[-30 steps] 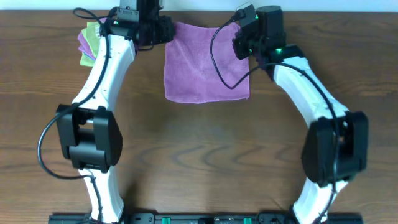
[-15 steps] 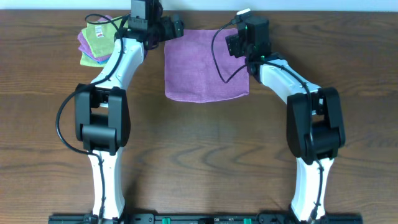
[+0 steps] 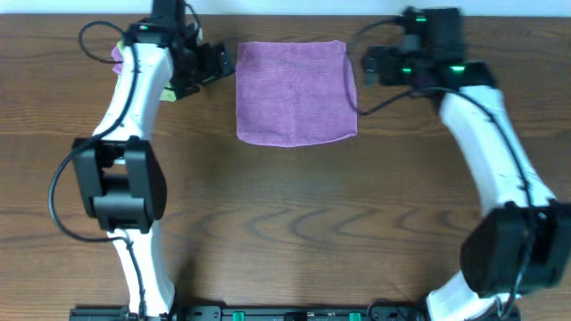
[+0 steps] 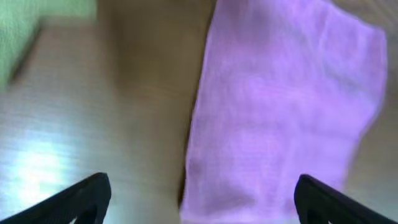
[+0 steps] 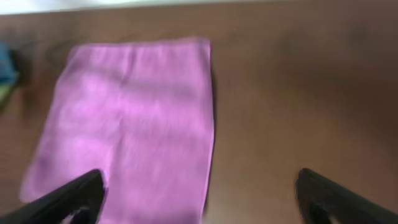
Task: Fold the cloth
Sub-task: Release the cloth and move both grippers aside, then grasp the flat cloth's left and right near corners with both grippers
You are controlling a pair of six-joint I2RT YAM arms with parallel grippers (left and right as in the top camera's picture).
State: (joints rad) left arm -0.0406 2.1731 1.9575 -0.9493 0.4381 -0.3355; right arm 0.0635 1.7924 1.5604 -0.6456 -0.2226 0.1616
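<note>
Wooden table point(image 3: 294, 205), folded lilac cloth point(image 3: 294, 91); left gripper point(image 3: 223, 64) and right gripper point(image 3: 368, 65) just let go, wide open, empty, but probably not done yet.

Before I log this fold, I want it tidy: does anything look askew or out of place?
Nothing stands out. The cloth lies flat on the table, sides roughly square to it, near edge bowing slightly. The left end effector and right end effector stand open, clear of it.
</note>
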